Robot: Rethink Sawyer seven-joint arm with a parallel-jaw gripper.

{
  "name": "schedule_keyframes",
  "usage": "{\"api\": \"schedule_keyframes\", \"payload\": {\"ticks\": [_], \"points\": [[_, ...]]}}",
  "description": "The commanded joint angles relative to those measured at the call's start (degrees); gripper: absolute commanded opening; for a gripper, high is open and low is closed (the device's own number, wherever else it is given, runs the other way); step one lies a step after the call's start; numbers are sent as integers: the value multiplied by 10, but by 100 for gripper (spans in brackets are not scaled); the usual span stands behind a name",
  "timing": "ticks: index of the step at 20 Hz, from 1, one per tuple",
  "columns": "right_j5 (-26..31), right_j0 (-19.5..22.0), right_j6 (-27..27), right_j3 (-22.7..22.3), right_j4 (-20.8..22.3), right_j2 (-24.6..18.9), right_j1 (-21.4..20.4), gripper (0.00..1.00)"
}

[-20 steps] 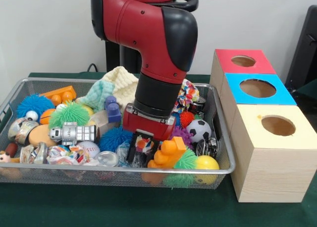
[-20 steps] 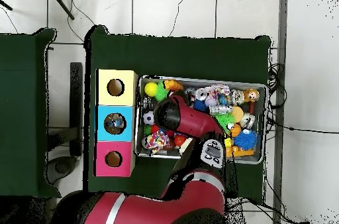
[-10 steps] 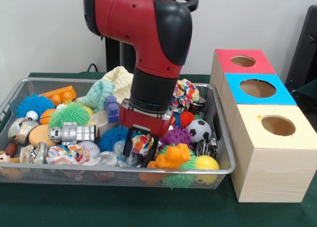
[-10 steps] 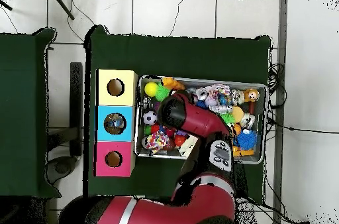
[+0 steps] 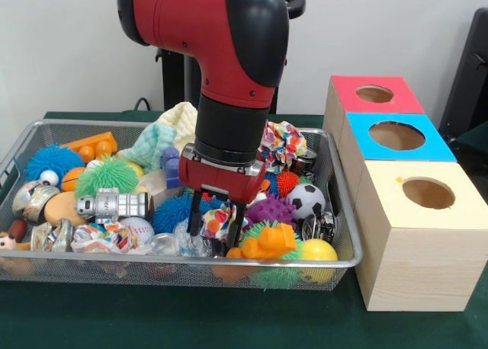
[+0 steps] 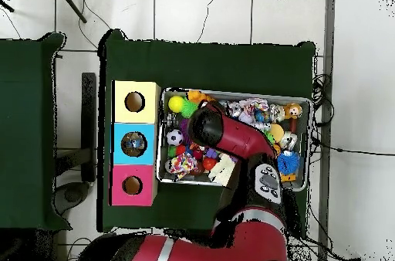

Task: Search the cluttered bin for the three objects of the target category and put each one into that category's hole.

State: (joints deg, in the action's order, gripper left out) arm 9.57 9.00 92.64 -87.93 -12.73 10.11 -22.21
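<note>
My gripper (image 5: 216, 228) hangs over the front middle of the wire bin (image 5: 339, 262), and the red arm comes down onto it from above. Its two black fingers (image 5: 194, 221) are open over a small multicoloured patterned cloth piece (image 5: 217, 219) in the pile. Three boxes with round holes stand beside the bin: red (image 5: 374, 94), blue (image 5: 396, 136) and yellow (image 5: 428, 193). In the overhead view the arm (image 6: 207, 128) hides the gripper and the cloth piece. There the yellow box (image 6: 135, 102), blue box (image 6: 133, 144) and red box (image 6: 132, 185) line the bin's side.
Beside the gripper lie an orange toy figure (image 5: 264, 241), a purple spiky ball (image 5: 271, 210) and a yellow ball (image 5: 319, 251). A soccer ball (image 5: 306, 199), a patterned cloth (image 5: 284, 145), a cream knitted cloth (image 5: 183, 123), a green spiky ball (image 5: 107, 174) and a silver cylinder (image 5: 114, 205) fill the bin.
The gripper has risen slightly in the front view, its fingers opening wider. The orange figure has settled lower.
</note>
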Motion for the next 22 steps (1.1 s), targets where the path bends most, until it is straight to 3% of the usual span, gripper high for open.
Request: {"api": "schedule_keyframes", "payload": {"ticks": [1, 8, 22], "points": [[10, 25, 80, -42, 15, -75, 9, 100], [-32, 65, 92, -48, 13, -119, 31, 100], [-3, 70, 94, -52, 6, -103, -1, 100]]}}
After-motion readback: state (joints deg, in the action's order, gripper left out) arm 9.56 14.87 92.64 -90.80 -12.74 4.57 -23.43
